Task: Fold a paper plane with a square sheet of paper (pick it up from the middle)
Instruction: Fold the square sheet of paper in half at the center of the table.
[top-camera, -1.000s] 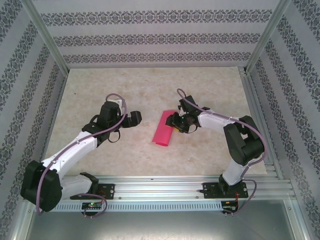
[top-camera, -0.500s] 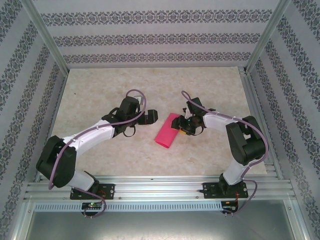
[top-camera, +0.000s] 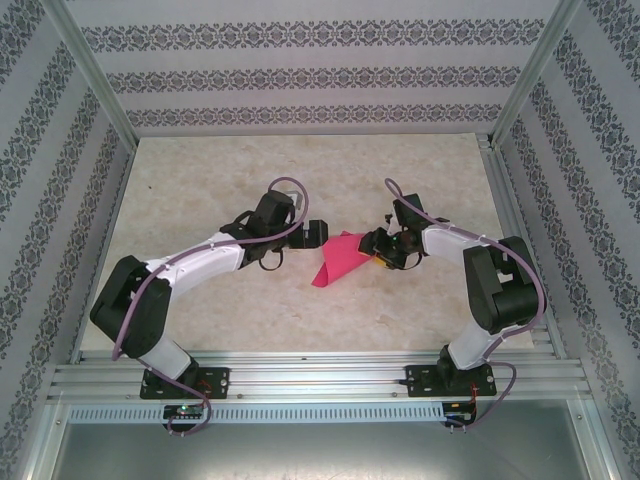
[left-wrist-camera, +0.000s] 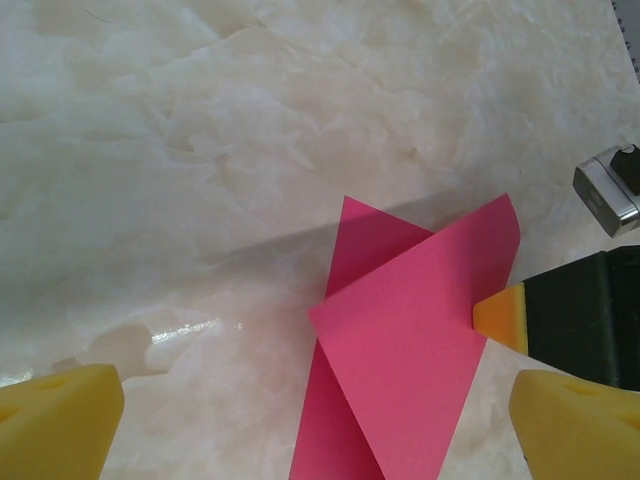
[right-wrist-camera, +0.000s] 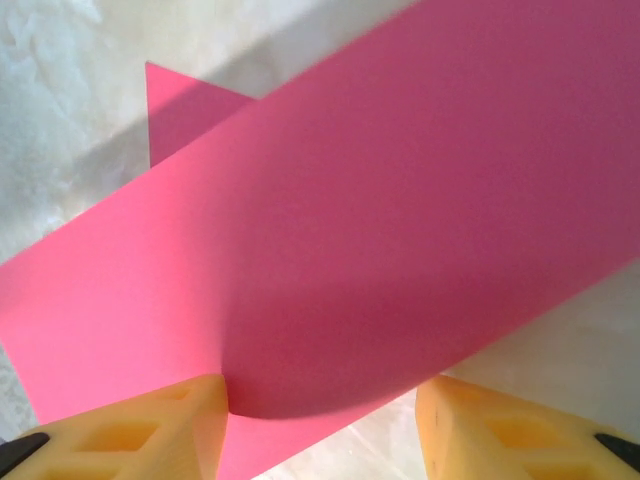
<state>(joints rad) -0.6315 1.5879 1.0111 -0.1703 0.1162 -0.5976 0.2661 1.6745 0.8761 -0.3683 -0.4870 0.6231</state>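
The square sheet of paper (top-camera: 340, 260), magenta-red, lies on the table between the arms, folded into a strip with one end turned over as a slanted flap (left-wrist-camera: 410, 370). My right gripper (top-camera: 375, 250) stands at its right edge. Its jaws are apart, and the flap's curved fold (right-wrist-camera: 350, 220) bulges into the gap (right-wrist-camera: 320, 420) and touches the left pad (right-wrist-camera: 150, 430); the other pad (right-wrist-camera: 500, 430) is clear of it. Just left of the paper hovers my left gripper (top-camera: 318, 232), wide open. In its wrist view the paper lies ahead between its yellow pads (left-wrist-camera: 60, 420).
The pale marbled tabletop (top-camera: 200, 170) has free room at the back and left. Patterned walls and an aluminium frame (top-camera: 510, 200) close in the sides. A rail (top-camera: 320, 375) with both arm bases runs along the near edge.
The left arm has swung right until its gripper is beside the paper. The right gripper shifted right, and the paper's upper end turned over from a flat strip into a slanted flap.
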